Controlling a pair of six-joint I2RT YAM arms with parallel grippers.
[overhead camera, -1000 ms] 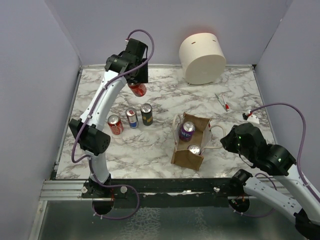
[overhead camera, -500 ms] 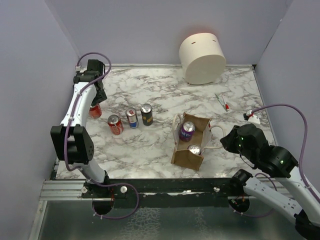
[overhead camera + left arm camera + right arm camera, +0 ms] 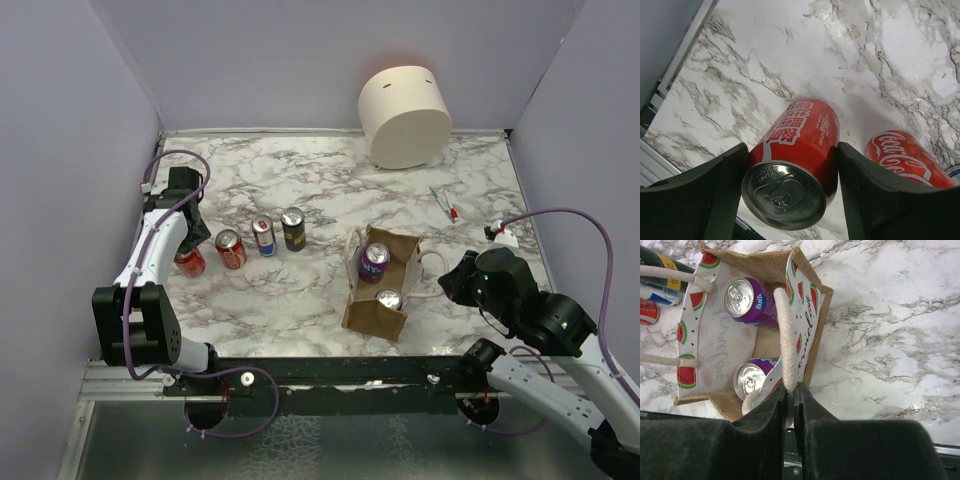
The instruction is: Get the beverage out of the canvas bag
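The tan canvas bag [image 3: 377, 312] stands open near the table's front, with white rope handles and a watermelon-print lining [image 3: 705, 340]. Inside are a purple Fanta can [image 3: 375, 260] [image 3: 746, 299] and a second purple can [image 3: 388, 299] [image 3: 751, 379]. My right gripper [image 3: 452, 284] [image 3: 792, 399] is shut on the bag's right rope handle [image 3: 784, 335]. My left gripper [image 3: 184, 247] [image 3: 790, 192] is shut on a red can [image 3: 190, 263] [image 3: 802, 135] and holds it upright at or just above the table, at the left end of the can row.
A red Coca-Cola can [image 3: 230, 249] [image 3: 902, 157], a blue-and-white can [image 3: 264, 236] and a dark can [image 3: 292, 228] stand in a row. A large cream cylinder [image 3: 405, 116] sits at the back. A pen-like item [image 3: 443, 203] and a small white object [image 3: 505, 235] lie right.
My left arm has swung from the back middle to the left side and come down toward the front with the red can. The right arm and the bag have not moved.
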